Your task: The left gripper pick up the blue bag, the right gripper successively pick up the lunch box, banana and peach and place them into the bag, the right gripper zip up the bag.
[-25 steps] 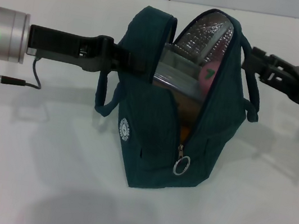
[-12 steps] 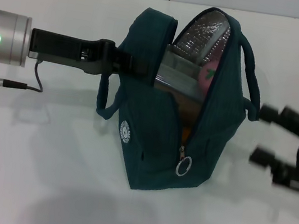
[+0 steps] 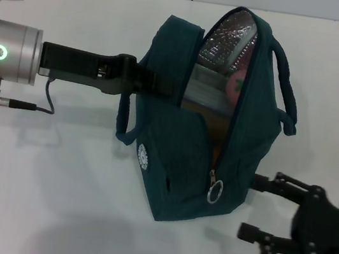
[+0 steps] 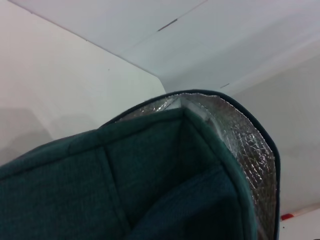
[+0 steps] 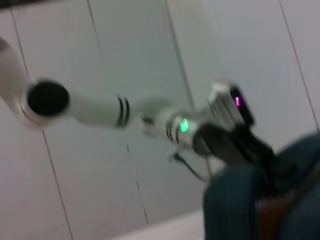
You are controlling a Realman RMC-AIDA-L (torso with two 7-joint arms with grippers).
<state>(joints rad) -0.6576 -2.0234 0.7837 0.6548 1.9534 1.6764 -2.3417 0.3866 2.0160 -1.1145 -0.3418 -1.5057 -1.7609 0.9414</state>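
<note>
We see the left gripper [image 3: 153,84] reaching in from the left of the head view, its fingers clamped on the near upper edge of the blue bag [image 3: 182,168], right where one padded handle joins the fabric. That grip holds the bag upright on the white bench [image 3: 46,211] with its mouth gaping wide.

The right gripper [image 3: 255,205] sits at the bag's right side, well above the bench, with its two black fingers [image 3: 277,181] spread well apart and nothing between them. The upper finger comes close to the bag's right side; we cannot tell whether it touches.

Inside the open bag, silver foil lining shows at the top. Below it we make out the clear lunch box [image 3: 208,88] standing on edge against the left wall, and the pink peach [image 3: 237,86] with its green leaf tucked beside it toward the right wall. An orange-yellow strip low in the opening is the banana [image 3: 214,148], mostly hidden. The zipper is undone along most of the front, and its ring pull [image 3: 214,192] hangs near the bottom of the opening. A small white logo [image 3: 144,155] marks the bag's left face.

The left wrist view shows teal fabric and foil lining close up, with white walls beyond.
</note>
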